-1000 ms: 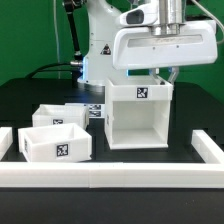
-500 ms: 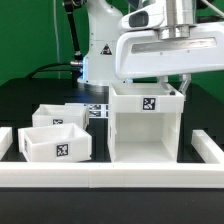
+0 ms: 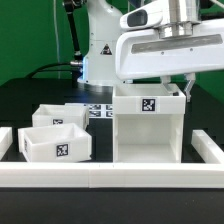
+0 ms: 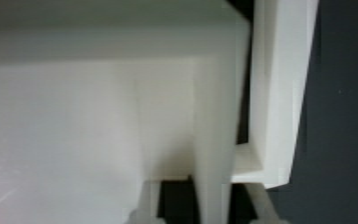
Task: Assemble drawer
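The drawer's tall white housing stands upright near the front rail, its open face toward the camera and a tag on its top front band. My gripper reaches down onto its upper right wall and is shut on it. In the wrist view a thin white wall of the housing runs between my fingers, and the gripper closes on it. Two small open-top trays sit on the exterior view's left: one in front with a tag, one behind it.
Long low white border rails run along the front, the left and the right. The marker board lies flat behind the trays. The arm's white base stands at the back.
The housing, held by my gripper, has moved toward the exterior view's right and nearer the front rail. It has barely shifted in the last half second. The trays have not moved.
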Controlling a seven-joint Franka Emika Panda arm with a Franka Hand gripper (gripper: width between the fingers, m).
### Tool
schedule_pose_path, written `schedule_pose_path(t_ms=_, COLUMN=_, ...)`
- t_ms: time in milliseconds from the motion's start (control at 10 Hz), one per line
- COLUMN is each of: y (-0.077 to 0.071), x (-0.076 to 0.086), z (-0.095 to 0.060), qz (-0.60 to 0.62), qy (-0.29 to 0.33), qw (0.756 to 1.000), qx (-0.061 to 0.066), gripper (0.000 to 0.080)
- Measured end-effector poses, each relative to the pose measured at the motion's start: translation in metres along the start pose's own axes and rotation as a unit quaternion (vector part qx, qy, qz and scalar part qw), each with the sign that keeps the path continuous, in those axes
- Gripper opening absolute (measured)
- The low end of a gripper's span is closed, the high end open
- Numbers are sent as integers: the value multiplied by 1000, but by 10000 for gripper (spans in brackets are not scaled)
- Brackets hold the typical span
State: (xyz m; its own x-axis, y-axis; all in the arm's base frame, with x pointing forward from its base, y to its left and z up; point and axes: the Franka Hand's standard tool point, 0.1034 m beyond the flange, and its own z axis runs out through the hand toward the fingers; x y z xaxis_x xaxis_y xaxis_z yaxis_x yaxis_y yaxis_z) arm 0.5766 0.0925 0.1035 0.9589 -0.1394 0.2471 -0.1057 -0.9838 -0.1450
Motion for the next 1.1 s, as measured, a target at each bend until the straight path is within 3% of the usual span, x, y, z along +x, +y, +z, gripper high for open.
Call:
schedule_pose_path(t_ms=200, y=-1, x=3, z=-1, qz=57, qy=4, qw=998, qx=4, gripper=39)
schedule_pose_path(t_ms=800, y=-2, x=33, z=-4, qz=305, qy=33, qw=951, qx=33, gripper=46)
schedule_pose_path(t_ms=1100, y=-2, x=34, z=-5, qz=360, qy=31, qw=932, qx=39, gripper=48)
